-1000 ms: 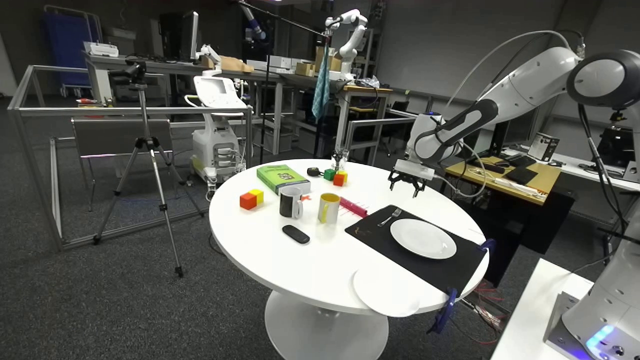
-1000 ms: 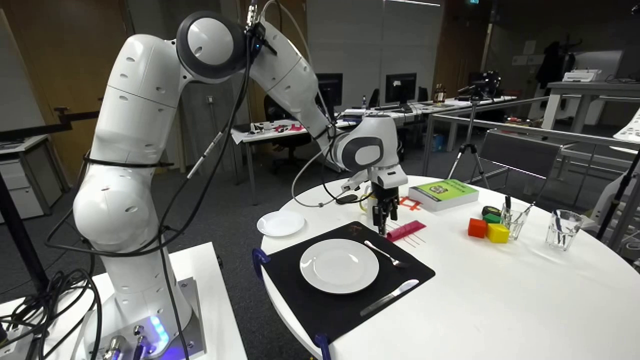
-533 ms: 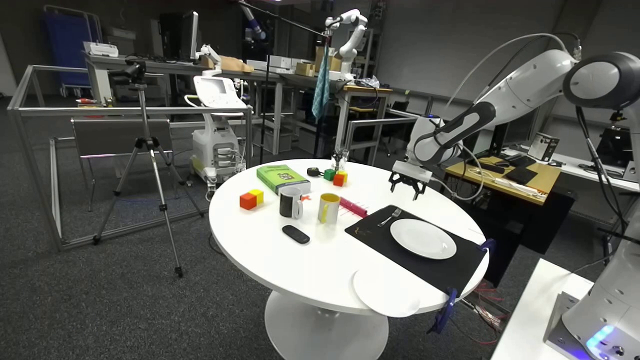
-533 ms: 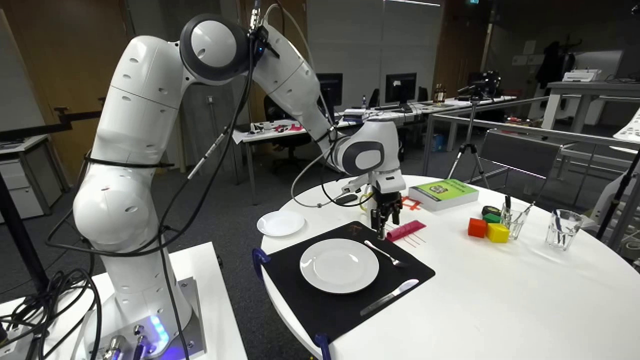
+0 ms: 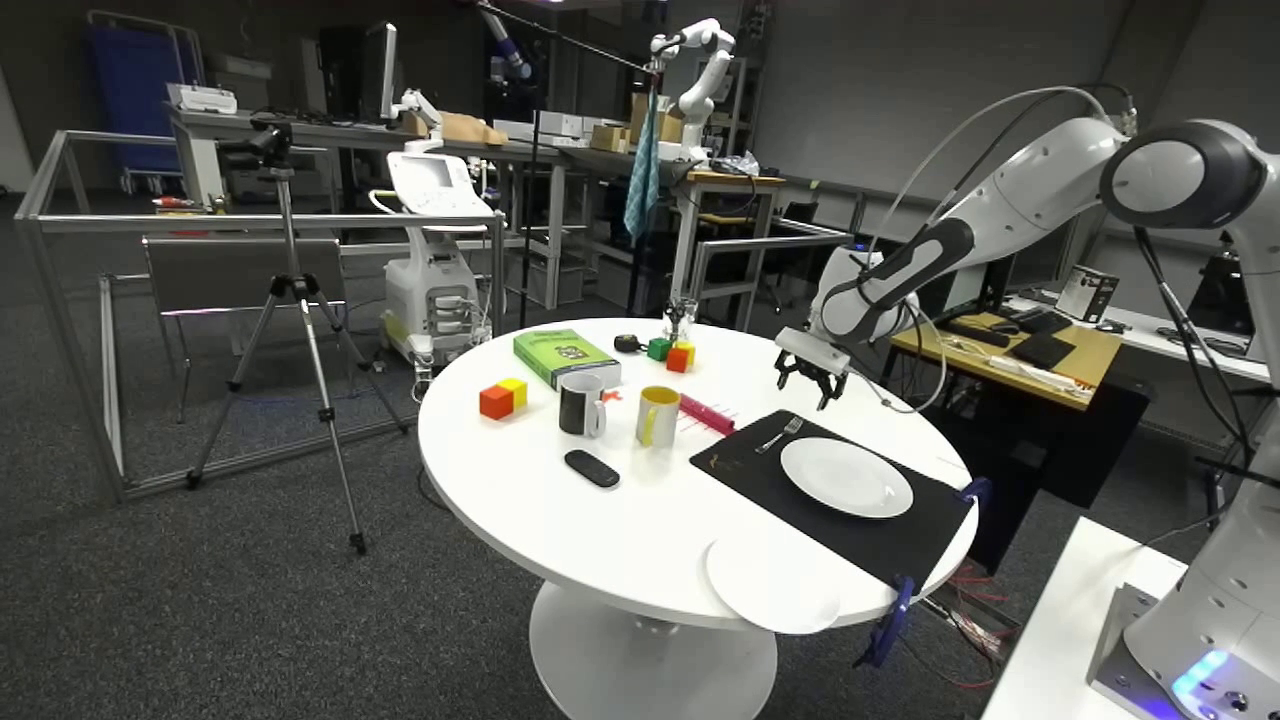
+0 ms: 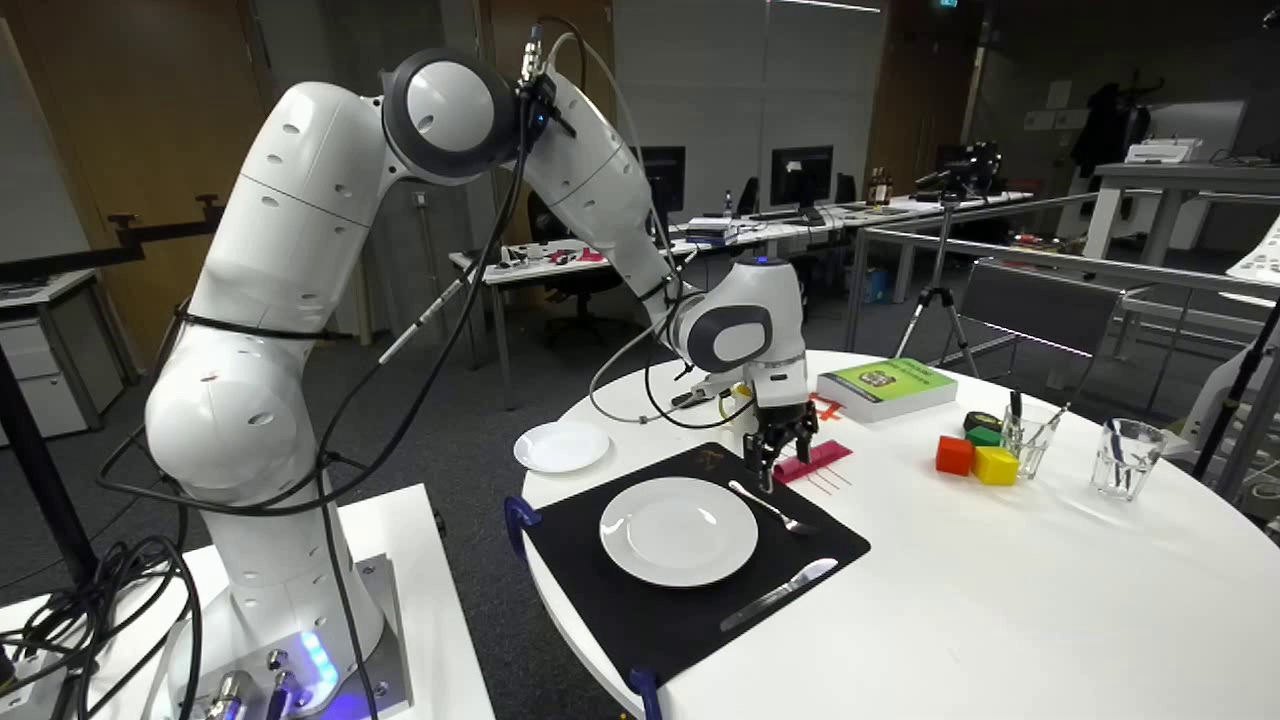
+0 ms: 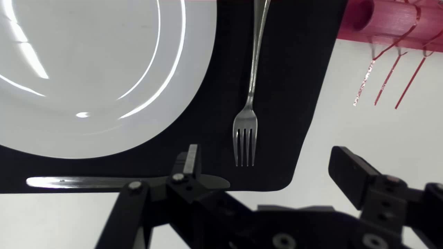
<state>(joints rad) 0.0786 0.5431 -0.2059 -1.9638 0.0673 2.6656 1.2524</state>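
My gripper is open and empty in the wrist view [image 7: 266,159], its fingers wide apart. It hovers above the corner of a black placemat [image 7: 283,86]. A silver fork [image 7: 246,119] is nearest, its tines pointing between the fingers; it lies on the mat beside a white plate [image 7: 104,86]. A knife [image 7: 86,182] lies along the mat's edge, its blade partly behind the left finger. A pink roll [image 7: 391,20] with thin red strands lies off the mat. In both exterior views the gripper [image 5: 803,392] [image 6: 785,470] is above the table near the fork [image 5: 778,436] [image 6: 770,508].
On the round white table [image 5: 530,490] stand a black-and-white mug [image 5: 580,408], a yellow-handled mug [image 5: 645,425], a green book [image 5: 566,358], cubes [image 5: 496,402] and glasses [image 6: 1125,460]. A small white plate [image 6: 562,447] lies near the edge. Blue clamps [image 5: 890,625] grip the table edge.
The arm has lowered somewhat. The gripper has come down a little and its tilt has changed. The things on the table have not moved.
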